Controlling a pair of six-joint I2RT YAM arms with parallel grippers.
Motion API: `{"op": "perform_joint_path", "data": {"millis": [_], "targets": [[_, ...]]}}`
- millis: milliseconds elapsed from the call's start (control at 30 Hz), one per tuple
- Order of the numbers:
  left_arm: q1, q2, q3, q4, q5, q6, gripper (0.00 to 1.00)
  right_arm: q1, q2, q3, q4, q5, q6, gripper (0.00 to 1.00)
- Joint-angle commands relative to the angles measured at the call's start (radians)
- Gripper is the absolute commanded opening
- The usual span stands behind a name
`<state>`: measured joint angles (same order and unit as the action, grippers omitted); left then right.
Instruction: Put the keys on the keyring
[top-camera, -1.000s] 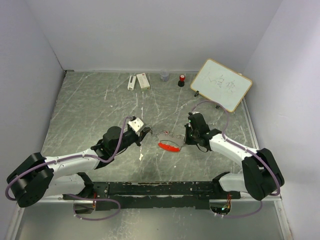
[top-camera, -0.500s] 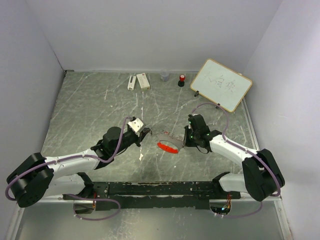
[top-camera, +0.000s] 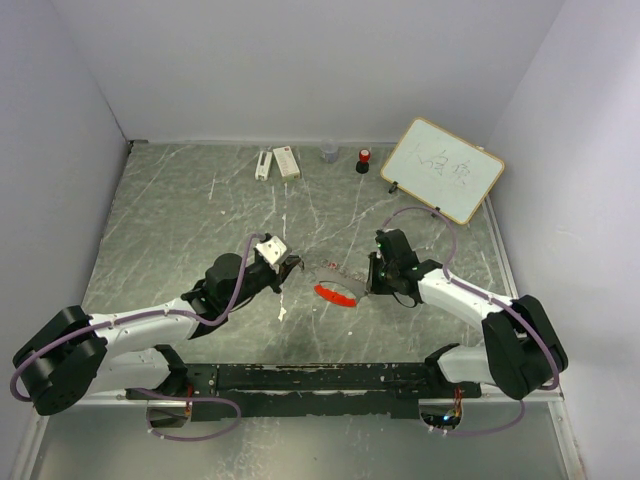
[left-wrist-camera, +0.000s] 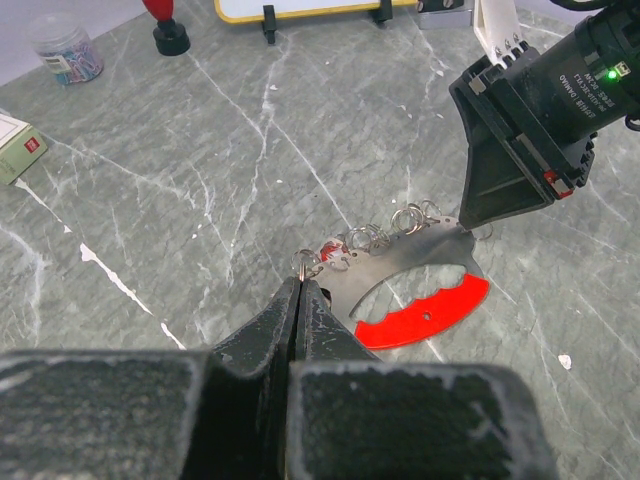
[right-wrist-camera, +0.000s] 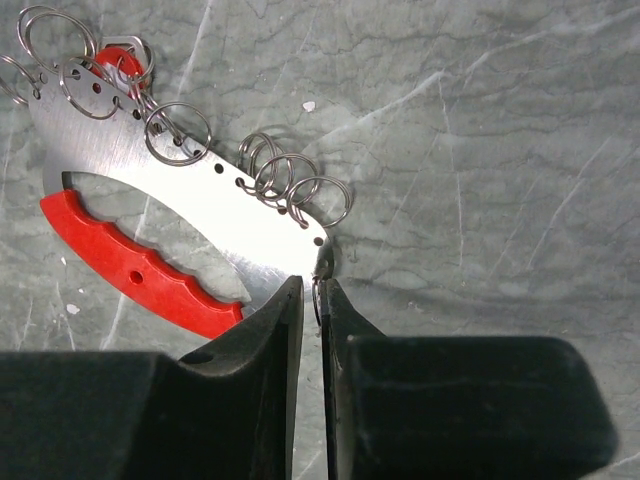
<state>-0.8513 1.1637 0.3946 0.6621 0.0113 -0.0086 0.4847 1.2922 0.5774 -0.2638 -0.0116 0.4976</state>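
Observation:
The keyring (top-camera: 335, 292) lies flat mid-table: a silver plate (right-wrist-camera: 220, 210) with a curved red grip (left-wrist-camera: 425, 315) and several wire rings along its edge. A red key head (right-wrist-camera: 112, 62) shows among the rings at the plate's far end; little else of the keys is visible. My left gripper (left-wrist-camera: 301, 282) is shut in the air, short of one end of the plate. My right gripper (right-wrist-camera: 312, 290) is at the other end. Its jaws stand slightly apart, with a thin ring (right-wrist-camera: 318, 297) loose in the gap, against one finger.
A small whiteboard (top-camera: 442, 170) stands at the back right. Along the back edge are a red-topped black cylinder (top-camera: 364, 160), a grey jar (top-camera: 329, 152) and white boxes (top-camera: 277, 162). A white scrap (top-camera: 283, 314) lies in front of the left gripper.
My right gripper's jaws have parted slightly from shut. The right arm and the keyring shifted a little toward the front. The left gripper has stayed shut.

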Motion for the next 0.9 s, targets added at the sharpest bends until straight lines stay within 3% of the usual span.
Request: {"op": "perform_joint_path", "data": {"millis": [0,133,333,600,867], "targets": [[0.007,-0.015,-0.012,0.033,0.005,-0.01,0.07,0.004,0.002,0.015,-0.021,0.015,-0.004,0.11],[0.006,-0.017,-0.014,0.034,0.006,-0.009,0.06,0.004,0.002,0.019,-0.025,0.019,-0.005,0.0],[0.006,-0.025,-0.015,0.044,0.026,-0.003,0.07,0.004,-0.023,0.023,0.0,-0.004,0.023,0.0],[0.007,-0.079,-0.012,0.067,0.105,0.022,0.07,0.005,-0.089,-0.001,0.247,-0.13,0.165,0.0],[0.007,-0.08,0.03,0.097,0.203,0.063,0.07,0.102,-0.024,0.094,0.36,-0.106,0.242,0.0]]}}
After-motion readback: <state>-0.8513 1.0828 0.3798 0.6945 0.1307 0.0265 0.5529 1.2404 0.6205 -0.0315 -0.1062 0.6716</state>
